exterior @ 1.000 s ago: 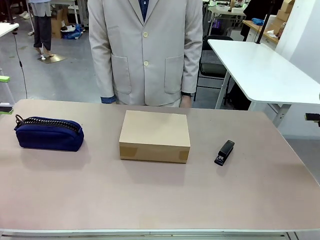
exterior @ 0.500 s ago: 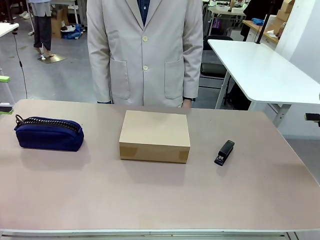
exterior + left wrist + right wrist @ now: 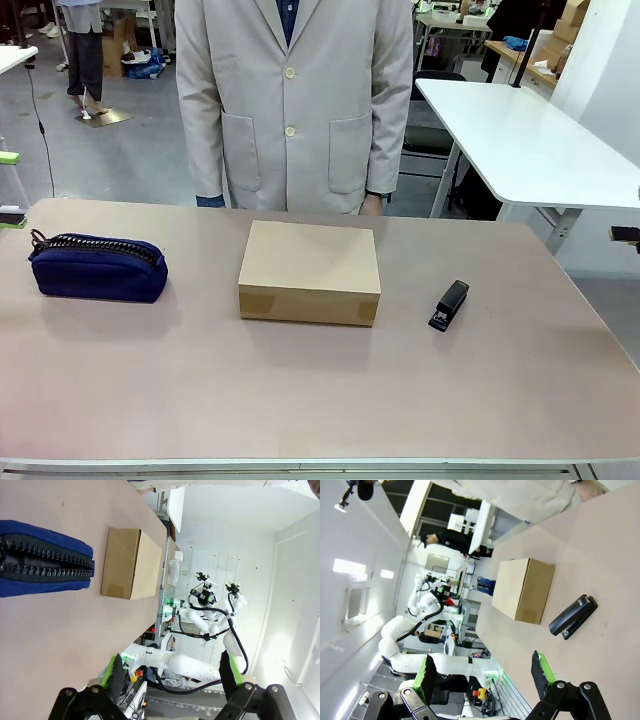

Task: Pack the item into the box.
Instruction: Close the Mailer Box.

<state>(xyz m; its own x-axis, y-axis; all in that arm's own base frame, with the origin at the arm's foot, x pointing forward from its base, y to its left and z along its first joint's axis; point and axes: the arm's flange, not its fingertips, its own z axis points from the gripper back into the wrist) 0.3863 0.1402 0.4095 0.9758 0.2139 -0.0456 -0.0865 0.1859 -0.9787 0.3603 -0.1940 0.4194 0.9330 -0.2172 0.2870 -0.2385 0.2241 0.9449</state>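
Three things lie before you on the table (image 3: 320, 400): the navy pouch (image 3: 97, 268) at left, the closed box (image 3: 310, 271) in the middle, and the black stapler (image 3: 449, 305) at right. A person in a beige jacket (image 3: 292, 100) stands just behind the box. Your left gripper (image 3: 172, 675) and right gripper (image 3: 482, 672) both hang with jaws spread wide, holding nothing.

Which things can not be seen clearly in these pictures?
- Inside of the box: hidden in the front view by its closed lid.
- Contents of the navy pouch: hidden in the front view by the low viewing angle.
- Person's hands: front view, behind the table's far edge and box.
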